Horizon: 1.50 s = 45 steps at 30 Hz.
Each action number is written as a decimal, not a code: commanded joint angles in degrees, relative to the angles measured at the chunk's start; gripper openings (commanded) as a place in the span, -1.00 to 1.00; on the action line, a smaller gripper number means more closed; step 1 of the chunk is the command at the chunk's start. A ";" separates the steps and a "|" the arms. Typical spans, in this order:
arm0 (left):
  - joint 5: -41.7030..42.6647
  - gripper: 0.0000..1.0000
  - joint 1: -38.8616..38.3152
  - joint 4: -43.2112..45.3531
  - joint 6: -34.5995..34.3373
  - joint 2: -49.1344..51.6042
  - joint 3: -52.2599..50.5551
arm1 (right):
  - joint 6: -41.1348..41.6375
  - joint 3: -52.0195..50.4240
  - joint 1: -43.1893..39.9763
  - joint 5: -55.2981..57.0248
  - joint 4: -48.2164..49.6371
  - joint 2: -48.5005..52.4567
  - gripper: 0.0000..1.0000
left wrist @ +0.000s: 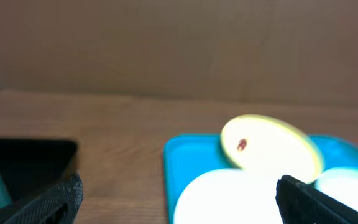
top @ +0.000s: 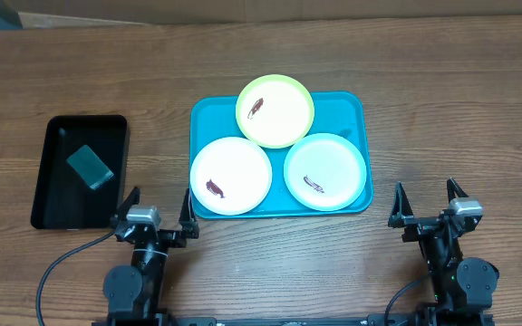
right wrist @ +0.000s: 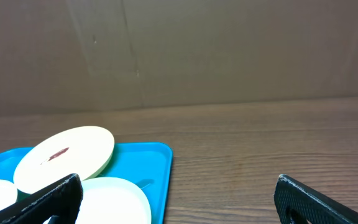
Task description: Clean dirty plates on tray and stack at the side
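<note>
Lengthwise the tray (top: 210, 116) runs left-right; left end effector (top: 159, 195) and right end effector (top: 426, 188) gape wide.

On the tray (top: 348, 103) sit three plates (top: 275, 110), bin (top: 60, 196) at left

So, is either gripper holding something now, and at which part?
Nothing is held. The left gripper and right gripper both stand open and empty.
</note>
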 commanded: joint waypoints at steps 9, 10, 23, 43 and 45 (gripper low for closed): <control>0.85 1.00 -0.26 13.20 12.44 -0.68 -0.22 | -0.04 -0.59 0.22 0.52 0.28 -0.46 1.00; 0.85 1.00 -0.26 13.60 12.83 -0.68 -0.22 | -0.04 -0.59 0.22 0.52 0.28 -0.46 1.00; 16.87 1.00 -0.31 33.27 5.62 -0.68 0.50 | -0.04 -0.59 0.22 0.55 0.28 -0.46 1.00; 11.10 0.99 -0.35 -30.82 4.13 37.27 50.27 | -0.04 -0.59 0.22 0.52 0.28 -0.46 1.00; 9.90 0.99 -0.26 -29.07 4.11 40.22 51.30 | -0.04 -0.59 0.22 0.52 0.28 -0.46 1.00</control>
